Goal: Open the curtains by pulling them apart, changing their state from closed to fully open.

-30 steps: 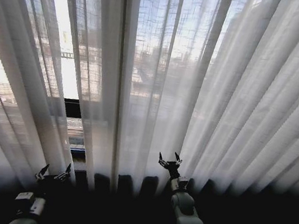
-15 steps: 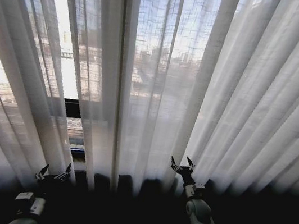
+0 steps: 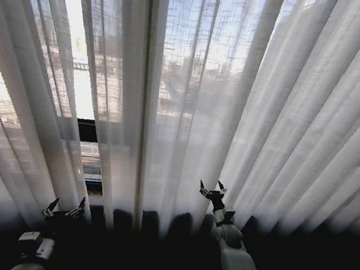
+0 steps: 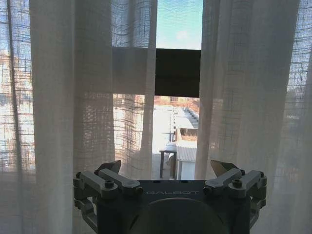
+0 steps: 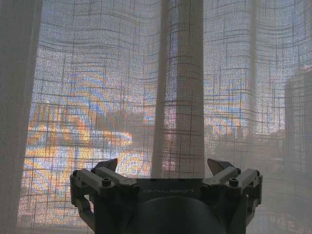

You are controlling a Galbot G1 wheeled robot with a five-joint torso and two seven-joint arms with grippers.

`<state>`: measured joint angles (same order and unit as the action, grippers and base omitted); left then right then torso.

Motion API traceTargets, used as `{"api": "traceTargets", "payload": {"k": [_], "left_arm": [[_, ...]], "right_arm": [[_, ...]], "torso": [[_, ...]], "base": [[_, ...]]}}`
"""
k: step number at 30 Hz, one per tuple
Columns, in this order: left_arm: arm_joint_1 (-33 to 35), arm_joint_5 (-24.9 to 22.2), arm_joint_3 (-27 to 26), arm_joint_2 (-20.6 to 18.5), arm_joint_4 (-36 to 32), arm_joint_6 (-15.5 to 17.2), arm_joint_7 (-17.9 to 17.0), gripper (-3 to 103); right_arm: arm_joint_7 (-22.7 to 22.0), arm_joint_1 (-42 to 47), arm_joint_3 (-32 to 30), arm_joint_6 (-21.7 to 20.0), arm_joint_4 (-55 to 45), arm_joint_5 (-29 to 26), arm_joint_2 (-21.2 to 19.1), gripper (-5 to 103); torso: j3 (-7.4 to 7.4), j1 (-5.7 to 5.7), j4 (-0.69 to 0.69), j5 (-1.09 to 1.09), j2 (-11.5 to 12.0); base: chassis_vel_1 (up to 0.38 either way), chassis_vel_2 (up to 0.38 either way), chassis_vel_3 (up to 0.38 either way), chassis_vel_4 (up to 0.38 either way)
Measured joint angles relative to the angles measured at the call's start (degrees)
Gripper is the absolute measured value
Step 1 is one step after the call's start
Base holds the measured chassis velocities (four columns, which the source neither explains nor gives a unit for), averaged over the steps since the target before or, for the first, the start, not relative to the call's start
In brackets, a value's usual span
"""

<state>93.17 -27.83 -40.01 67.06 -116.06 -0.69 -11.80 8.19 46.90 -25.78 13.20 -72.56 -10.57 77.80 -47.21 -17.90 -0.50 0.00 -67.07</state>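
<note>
The sheer white curtains (image 3: 193, 96) hang in long pleats across the whole window. A narrow gap (image 3: 87, 135) low on the left shows a black frame bar. My left gripper (image 3: 64, 210) is open, low at the left, just short of that gap. In the left wrist view the left gripper (image 4: 165, 168) faces the slit between two curtains (image 4: 73, 97) and holds nothing. My right gripper (image 3: 211, 190) is open at the foot of the middle folds. In the right wrist view the right gripper (image 5: 164, 165) has one thick pleat (image 5: 181, 97) straight ahead between its spread fingers, with no grip on it.
A black window frame bar (image 4: 178, 73) crosses behind the slit, with rooftops outside below it. The floor strip (image 3: 146, 260) under the curtain hems is dark. Thick bunched folds (image 3: 331, 131) hang to the right of my right arm.
My right gripper swung right, then came back left and slightly higher toward the middle folds. The fold beside it shifted a little. The left arm has not moved.
</note>
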Motion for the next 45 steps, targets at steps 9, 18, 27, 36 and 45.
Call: {"api": "traceTargets", "payload": {"k": [9, 18, 27, 36, 45], "left_arm": [[0.0, 0.0, 0.0, 0.0, 0.0, 0.0, 0.0, 100], [0.0, 0.0, 0.0, 0.0, 0.0, 0.0, 0.0, 100], [0.0, 0.0, 0.0, 0.0, 0.0, 0.0, 0.0, 100], [0.0, 0.0, 0.0, 0.0, 0.0, 0.0, 0.0, 100], [0.0, 0.0, 0.0, 0.0, 0.0, 0.0, 0.0, 100]], "right_arm": [[-0.68, -3.65, 0.82, -0.2, 2.94, 2.24, 1.4, 103], [0.89, -1.58, 0.72, 0.52, 1.83, 2.39, 0.52, 73], [2.73, -0.52, 0.41, 1.19, 1.38, 1.38, -0.09, 40], [8.7, -0.41, -0.12, 2.18, 1.03, -0.38, 0.38, 8], [12.46, -1.19, -0.77, 1.54, 2.1, -2.01, 0.15, 0]], "torso": [[0.0, 0.0, -0.01, 0.0, 0.0], [0.0, 0.01, 0.0, 0.0, 0.0], [0.0, 0.0, 0.0, 0.01, 0.0], [0.0, 0.01, 0.0, 0.0, 0.0], [0.0, 0.0, 0.0, 0.0, 0.0]], "base": [[0.0, 0.0, 0.0, 0.0], [0.0, 0.0, 0.0, 0.0], [0.0, 0.0, 0.0, 0.0], [0.0, 0.0, 0.0, 0.0], [0.0, 0.0, 0.0, 0.0]]}}
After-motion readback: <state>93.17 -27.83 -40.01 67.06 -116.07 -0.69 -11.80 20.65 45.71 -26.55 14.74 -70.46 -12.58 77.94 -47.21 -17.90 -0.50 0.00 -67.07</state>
